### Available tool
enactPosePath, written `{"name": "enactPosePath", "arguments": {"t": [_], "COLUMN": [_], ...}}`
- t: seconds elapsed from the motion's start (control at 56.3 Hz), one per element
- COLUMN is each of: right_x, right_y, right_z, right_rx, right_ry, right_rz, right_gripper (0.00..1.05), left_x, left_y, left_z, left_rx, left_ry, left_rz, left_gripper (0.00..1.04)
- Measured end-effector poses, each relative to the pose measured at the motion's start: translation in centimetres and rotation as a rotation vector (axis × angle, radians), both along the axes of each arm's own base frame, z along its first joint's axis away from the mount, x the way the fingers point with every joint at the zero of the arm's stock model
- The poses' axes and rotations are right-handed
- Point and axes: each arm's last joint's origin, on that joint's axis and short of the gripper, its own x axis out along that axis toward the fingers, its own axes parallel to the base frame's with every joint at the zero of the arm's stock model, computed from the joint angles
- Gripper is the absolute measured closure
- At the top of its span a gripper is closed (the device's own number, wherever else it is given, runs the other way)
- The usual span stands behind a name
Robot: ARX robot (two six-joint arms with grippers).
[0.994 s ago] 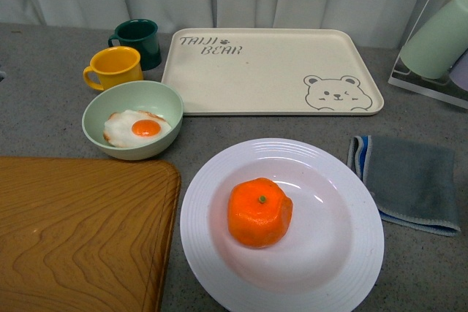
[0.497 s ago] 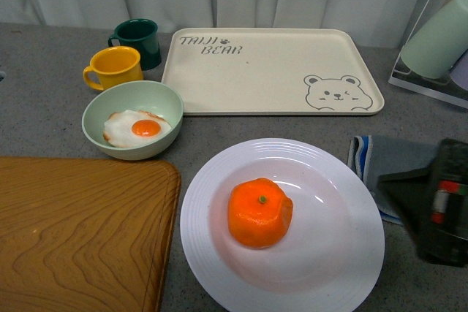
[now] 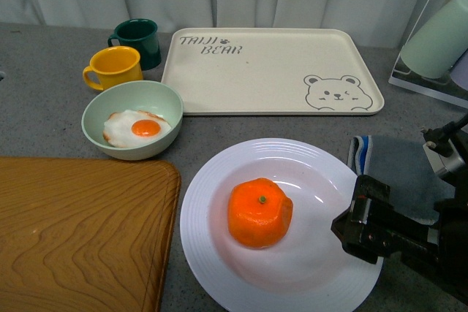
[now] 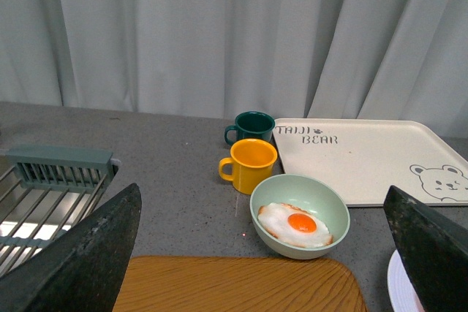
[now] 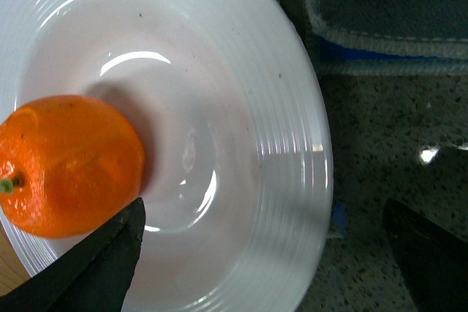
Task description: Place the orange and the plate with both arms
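While your right gripper [image 3: 363, 226] hangs over the plate's [image 3: 212, 253] right rim, its jaws stand spread wide with nothing between them. The orange [image 3: 259, 212] sits in the plate's well, a little left of its middle, stem dot up, clear of that gripper. Your left gripper [image 4: 262, 189] is off to the plate's left, its jaws likewise wide apart and empty. A grey cloth [image 3: 413, 180] lies just right of the plate, a bear tray [image 3: 270, 71] lies behind it, and a green bowl [image 3: 142, 95] holding a fried egg [image 3: 139, 128] stands behind-left. A wooden board [image 3: 80, 231] is beside its left edge.
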Motion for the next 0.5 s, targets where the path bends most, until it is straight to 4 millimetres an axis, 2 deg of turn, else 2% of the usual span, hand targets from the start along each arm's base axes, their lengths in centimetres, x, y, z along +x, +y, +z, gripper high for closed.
{"name": "enactPosePath", "arguments": {"t": [0.249,0.426,0.497], "right_x": [2.0,2.8,3.2], "right_y": [0.4,0.7,0.7], "right_z": [-1.5,-2.2,-2.5], "right_rx": [0.160,0.203,0.203], "right_ry": [0.055,0.094,0.110], "right_rz": [-0.042,-0.047,-0.050], "right_gripper": [0.09,0.10,0.24], "left_x": [0.0,0.0,0.0], "left_y": [0.0,0.0,0.0], "left_z": [0.0,0.0,0.0], "left_rx": [0.000,0.000,0.000], "left_ry": [0.000,0.000,0.000], "left_rz": [0.000,0.000,0.000], "left_gripper": [0.07,0.07,0.07]}}
